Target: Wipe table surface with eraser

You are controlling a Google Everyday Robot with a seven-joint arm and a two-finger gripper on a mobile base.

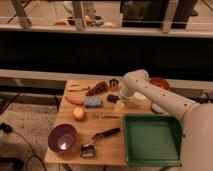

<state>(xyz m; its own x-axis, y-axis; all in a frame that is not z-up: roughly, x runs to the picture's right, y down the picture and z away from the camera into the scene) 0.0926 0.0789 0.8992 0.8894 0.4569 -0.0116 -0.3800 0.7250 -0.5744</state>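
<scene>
Hand [116, 101] at eraser [112, 98], grip state unclear; bare worktop [107, 129] between fruit [78, 113] and tray [151, 140].

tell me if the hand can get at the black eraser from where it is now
Probably yes. The hand hangs just right of the eraser, near the table surface. Nothing stands between them; the blue block lies on the eraser's far side.

End effector [118, 101] at eraser [112, 98] (beside blue block [92, 102]) on table surface [107, 135].
</scene>
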